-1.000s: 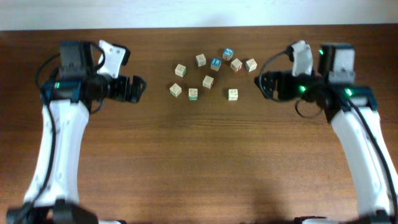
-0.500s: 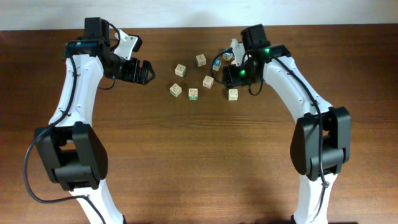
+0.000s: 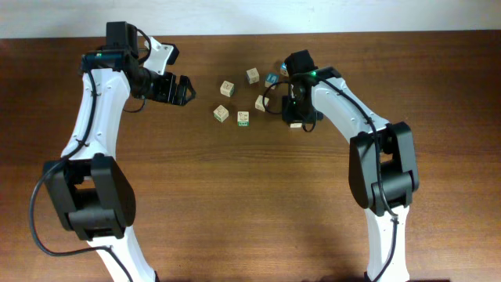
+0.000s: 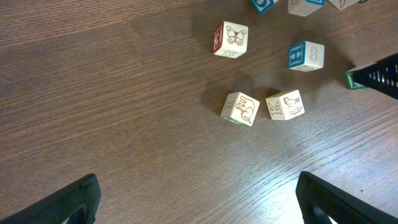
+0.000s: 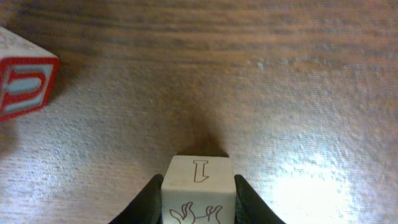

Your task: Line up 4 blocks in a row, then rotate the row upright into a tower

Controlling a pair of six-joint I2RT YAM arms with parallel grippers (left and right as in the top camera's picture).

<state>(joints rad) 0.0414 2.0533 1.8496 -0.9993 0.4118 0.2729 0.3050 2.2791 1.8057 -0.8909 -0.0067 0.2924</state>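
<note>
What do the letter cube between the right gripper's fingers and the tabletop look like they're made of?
The cube: probably pale unvarnished wood; matte cream faces, rounded edges, dark red printed letter. The table: dark brown wood or wood-look laminate, unclear which; streaky grain, slight sheen where light glares.

The bottom edge of the right wrist view cuts the I-block [image 5: 199,186] through its lower drawing, and the right pincer [image 5: 199,202] shows only dark slivers of fingers [image 5: 146,205] against its sides. A red-framed block [image 5: 25,84] is cropped at the left. Overhead, that pincer hides most of the I-block, and every print is too small to read. The left wrist view crops a blue block [image 4: 263,4] at the top and the left pincer [image 4: 198,190] at both bottom corners.
</note>
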